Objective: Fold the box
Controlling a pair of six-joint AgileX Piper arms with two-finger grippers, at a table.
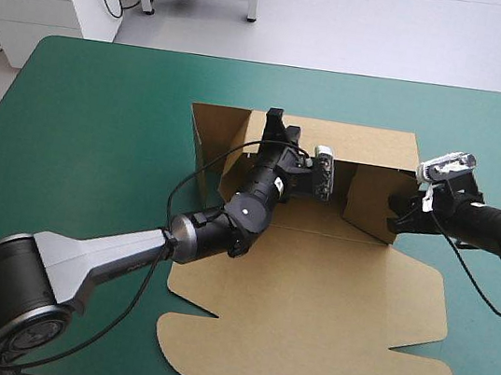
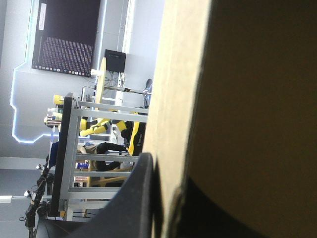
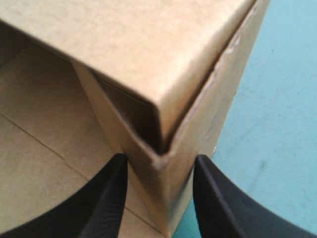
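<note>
From above, the brown box (image 1: 310, 291) is lying in the middle of the teal-green table (image 1: 99, 127). Its far walls are standing up and its lid is lying flat. The left pincer (image 1: 274, 127) is reaching inside those walls.

In the left wrist view, the left pincer is squeezing a wall, with the board between its black fingers (image 2: 141, 198).

In the right wrist view, the right pincer (image 3: 159, 163) is open around the box's corner wall. One finger is sitting inside and one outside.
</note>
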